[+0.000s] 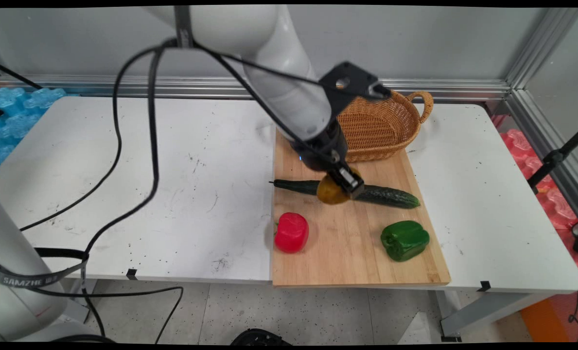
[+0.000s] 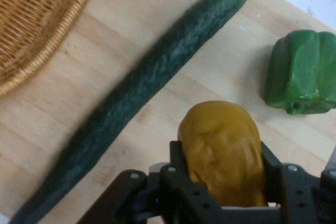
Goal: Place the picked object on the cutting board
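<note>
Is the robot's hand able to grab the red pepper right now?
Probably not yet. The gripper is already shut on the yellow potato, so it is full. Otherwise the way looks free: the red pepper sits alone on the cutting board with nothing over it.

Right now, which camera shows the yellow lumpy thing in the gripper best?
The hand view: the yellow-brown potato fills the near frame, clamped in the gripper, bumps clear. The main view shows only a small rounded part of it under the gripper, above the cucumber.
</note>
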### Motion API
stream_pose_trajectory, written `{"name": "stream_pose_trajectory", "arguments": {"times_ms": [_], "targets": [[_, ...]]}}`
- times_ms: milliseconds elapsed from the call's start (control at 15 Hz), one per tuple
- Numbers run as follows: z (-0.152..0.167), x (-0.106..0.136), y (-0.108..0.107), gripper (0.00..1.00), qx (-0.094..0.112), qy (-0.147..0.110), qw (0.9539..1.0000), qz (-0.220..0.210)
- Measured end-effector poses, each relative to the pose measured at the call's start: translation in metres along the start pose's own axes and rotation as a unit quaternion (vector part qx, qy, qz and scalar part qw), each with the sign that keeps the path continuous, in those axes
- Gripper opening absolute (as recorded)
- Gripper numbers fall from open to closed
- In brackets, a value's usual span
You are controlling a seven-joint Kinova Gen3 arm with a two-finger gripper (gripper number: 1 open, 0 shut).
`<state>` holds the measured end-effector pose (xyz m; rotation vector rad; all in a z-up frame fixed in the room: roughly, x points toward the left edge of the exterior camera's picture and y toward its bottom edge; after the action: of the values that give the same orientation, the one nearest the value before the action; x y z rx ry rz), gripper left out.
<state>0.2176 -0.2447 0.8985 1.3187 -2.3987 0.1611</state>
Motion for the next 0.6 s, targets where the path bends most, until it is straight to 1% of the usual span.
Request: {"name": "stream_pose_trajectory", "arguments": {"times_ms": [333,600], "targets": [[0.035,-0.006,0.011,0.0,0.001,-0.008,0.9999,-0.009],[0.068,-0.007,0.018,0.0,-0.001,-0.015,0.9998,-0.014]]}}
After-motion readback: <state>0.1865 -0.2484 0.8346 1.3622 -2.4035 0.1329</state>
